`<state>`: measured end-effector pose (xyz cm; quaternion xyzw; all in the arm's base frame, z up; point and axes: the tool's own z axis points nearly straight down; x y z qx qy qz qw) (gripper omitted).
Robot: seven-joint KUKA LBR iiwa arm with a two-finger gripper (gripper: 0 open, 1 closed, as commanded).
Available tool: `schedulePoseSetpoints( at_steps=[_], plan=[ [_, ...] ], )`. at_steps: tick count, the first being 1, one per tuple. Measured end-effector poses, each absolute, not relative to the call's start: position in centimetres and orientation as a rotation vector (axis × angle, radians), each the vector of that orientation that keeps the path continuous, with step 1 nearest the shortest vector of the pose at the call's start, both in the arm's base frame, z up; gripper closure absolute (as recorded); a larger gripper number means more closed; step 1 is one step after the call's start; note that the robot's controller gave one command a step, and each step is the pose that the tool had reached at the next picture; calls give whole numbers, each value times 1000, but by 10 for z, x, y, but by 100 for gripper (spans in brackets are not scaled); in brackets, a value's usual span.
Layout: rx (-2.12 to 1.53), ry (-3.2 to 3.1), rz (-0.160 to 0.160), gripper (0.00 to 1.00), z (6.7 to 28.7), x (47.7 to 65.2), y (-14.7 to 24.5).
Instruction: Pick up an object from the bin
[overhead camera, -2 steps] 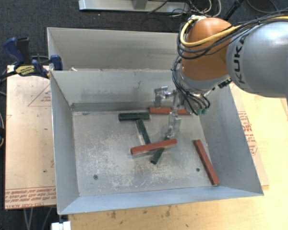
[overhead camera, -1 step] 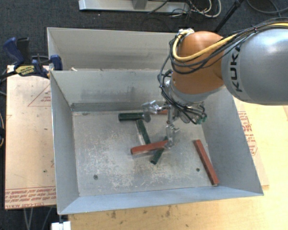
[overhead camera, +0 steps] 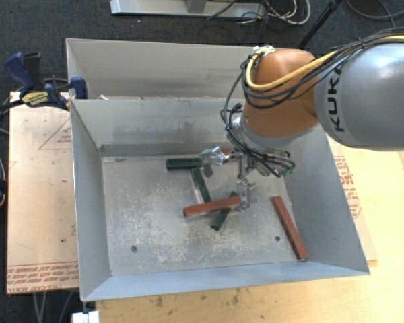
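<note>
My gripper point(overhead camera: 229, 175) hangs under the orange wrist cover in the middle of the bin, open. One fingertip point(overhead camera: 244, 197) is down at the right end of a red-brown flat bar point(overhead camera: 209, 209) that lies nearly level. The other fingertip point(overhead camera: 213, 157) stands near the right end of a dark green bar point(overhead camera: 182, 163). Between them a grey-green bar point(overhead camera: 202, 186) runs down toward the red-brown one. A short dark green piece point(overhead camera: 220, 219) pokes out beneath the red-brown bar. Nothing shows between the fingers.
A second red bar point(overhead camera: 288, 227) lies slanted by the bin's right wall, apart from the cluster. The left half and front of the bin floor are bare metal. The arm and its cables cover the back right corner.
</note>
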<state>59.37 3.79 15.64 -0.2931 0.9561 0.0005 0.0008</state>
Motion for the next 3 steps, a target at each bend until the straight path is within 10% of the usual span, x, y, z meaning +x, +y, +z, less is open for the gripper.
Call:
schedulePoseSetpoints(
  at_steps=[1,2,3],
  plan=[
    [-1336,2837,-2,0,82,589,32],
    [-1285,2855,-9,100,64,589,28],
    [-1277,2856,-8,100,65,588,28]
  ],
)
